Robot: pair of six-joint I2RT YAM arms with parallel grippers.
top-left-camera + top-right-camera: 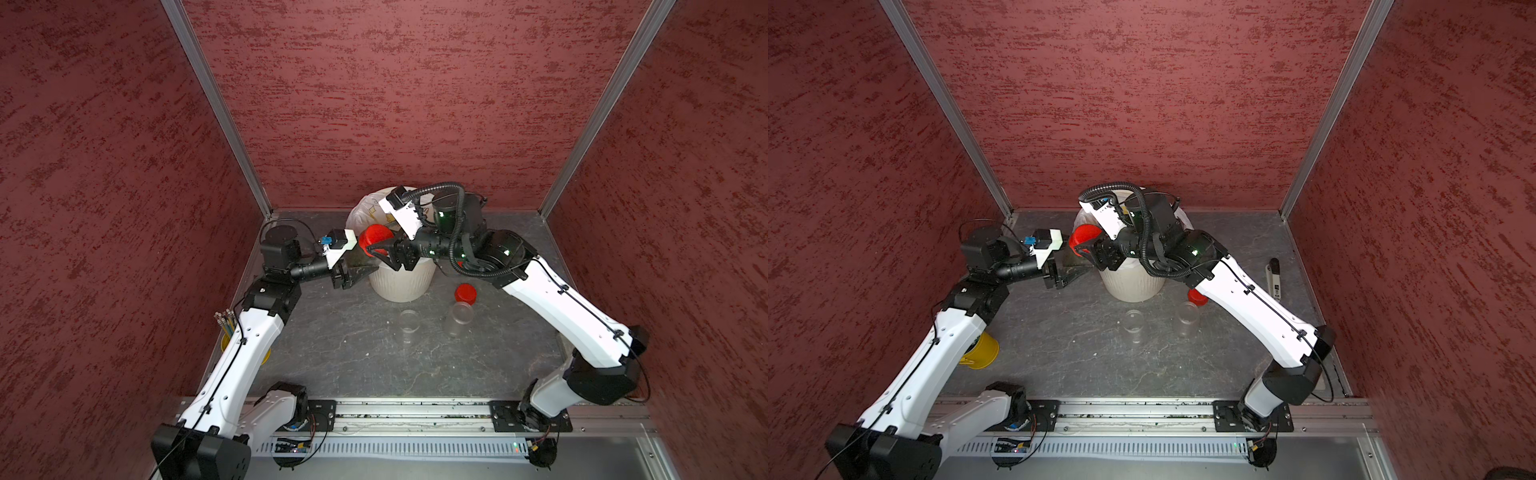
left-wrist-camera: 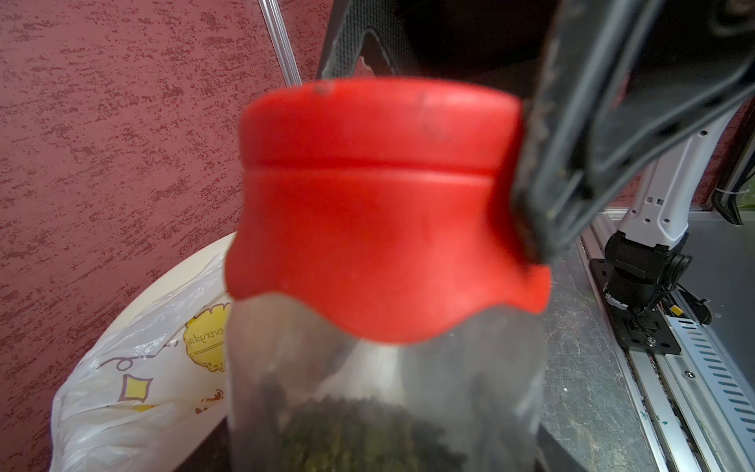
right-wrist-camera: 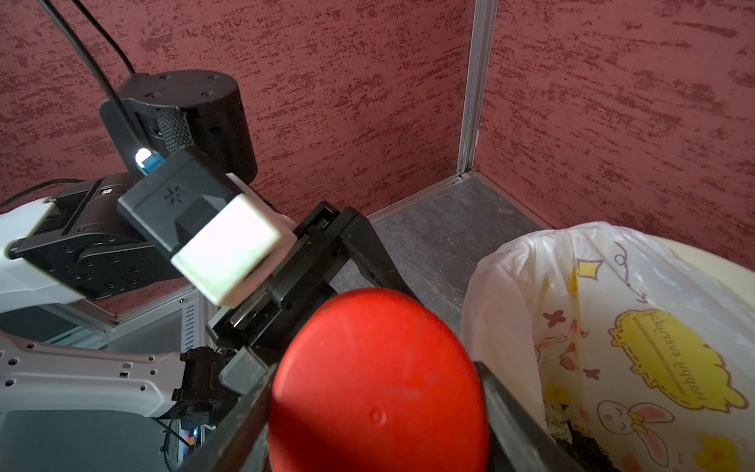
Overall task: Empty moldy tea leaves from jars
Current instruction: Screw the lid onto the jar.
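Your left hand [image 1: 359, 272] is closed tight on the clear body of a jar [image 2: 384, 367]; it holds the jar tilted, cap end turned toward your right hand [image 1: 374, 248]. Dark olive-brown tea leaves [image 2: 359, 437] sit inside, at the end your left hand grips; the red cap [image 3: 380, 388] is on the jar.

Your right hand straddles that cap, a finger on either side. In the left wrist view one of its fingers [image 2: 543, 163] lies against the cap's side; whether the pair has actually clamped it, I cannot tell.

The cream ribbed bin [image 1: 401, 286] with its white bag [image 3: 613, 286] stands below your right hand and just past your left hand's fingertips; dark crumbs lie inside the bag.

On the tabletop [image 1: 353, 357], on the arm-base side of your right hand and well apart from both hands, stands an open jar [image 1: 409, 322] with a second open jar [image 1: 459, 318] near it; both look empty. A loose red cap [image 1: 465, 293] sits just beside the second one, on the side nearer your right hand.

A yellow cup of pencils [image 1: 982, 351] stands by your left arm, well back from your left hand.
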